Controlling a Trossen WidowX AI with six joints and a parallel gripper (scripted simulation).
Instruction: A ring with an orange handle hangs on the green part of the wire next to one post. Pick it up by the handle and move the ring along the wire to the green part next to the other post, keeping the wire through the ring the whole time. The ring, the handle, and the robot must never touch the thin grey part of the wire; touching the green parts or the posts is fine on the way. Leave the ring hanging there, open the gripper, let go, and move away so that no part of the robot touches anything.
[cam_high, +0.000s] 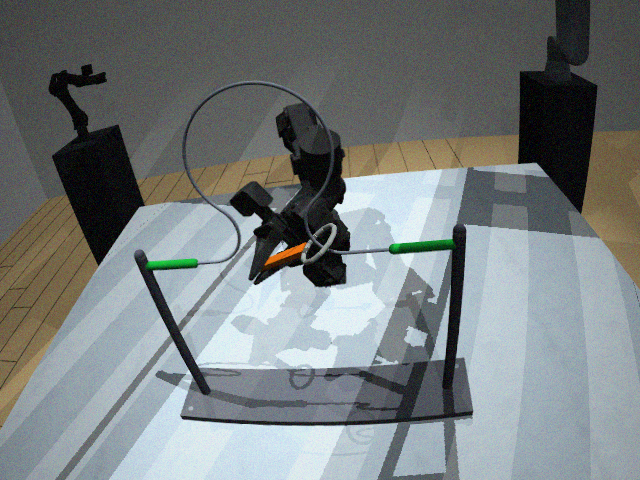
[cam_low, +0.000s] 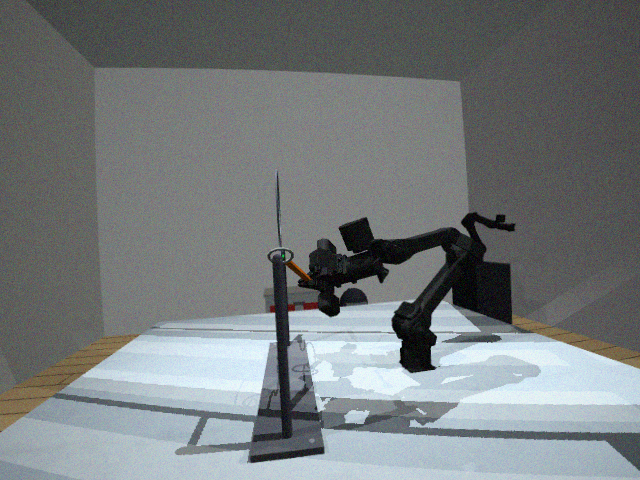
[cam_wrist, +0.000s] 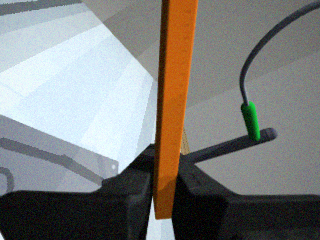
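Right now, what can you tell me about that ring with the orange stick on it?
The ring is a thin, pale hoop fixed to one end of a flat orange handle. The gripper is shut on the handle's other end, holding it tilted above the table. The thin grey wire passes through the hoop, on the low stretch short of the green sleeve by the right-hand post. Whether ring and wire touch is too fine to tell.
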